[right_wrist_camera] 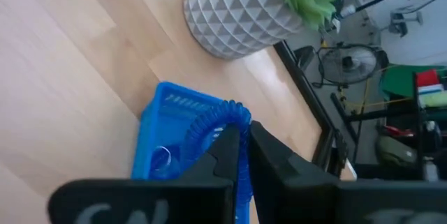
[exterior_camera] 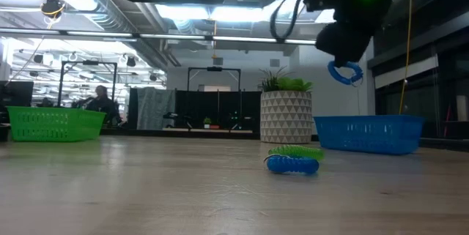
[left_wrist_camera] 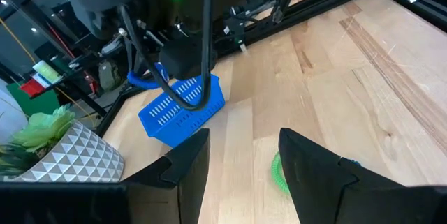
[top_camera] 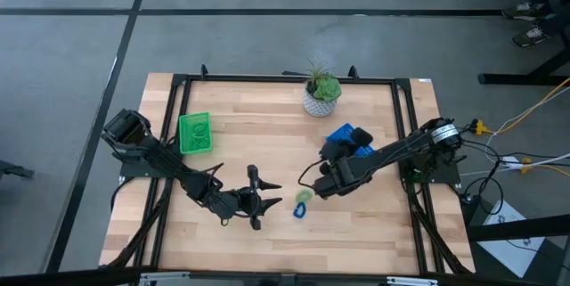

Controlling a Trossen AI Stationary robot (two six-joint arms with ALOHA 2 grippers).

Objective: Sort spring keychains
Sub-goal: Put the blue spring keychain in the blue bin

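Note:
My right gripper point(top_camera: 322, 183) is raised above the table near the blue tray point(top_camera: 349, 139) and is shut on a blue spring keychain point(exterior_camera: 344, 72). A light green keychain point(exterior_camera: 297, 151) and a blue one point(exterior_camera: 293, 165) point(top_camera: 301, 204) lie side by side on the wood, between the two grippers. My left gripper point(top_camera: 272, 195) is partly open and raised above the table just left of that pair; in its wrist view the green keychain point(left_wrist_camera: 277, 172) shows between its fingers, farther off. Another blue clip point(right_wrist_camera: 160, 158) lies inside the blue tray point(right_wrist_camera: 167, 147). My right gripper point(right_wrist_camera: 244, 137) pinches the blue keychain's coiled loop point(right_wrist_camera: 227, 121) between its two fingers. The coil curls out past the fingertips. The keychain is lifted clear of the table and hangs just below the gripper point(exterior_camera: 344, 63).
The green tray point(top_camera: 195, 133) sits near the table's left side. A potted plant point(top_camera: 321, 94) stands at the far edge, close to the blue tray. A black frame runs around the table point(top_camera: 267, 79). Bare wood lies in the middle and near part. A person point(exterior_camera: 99, 102) sits far behind.

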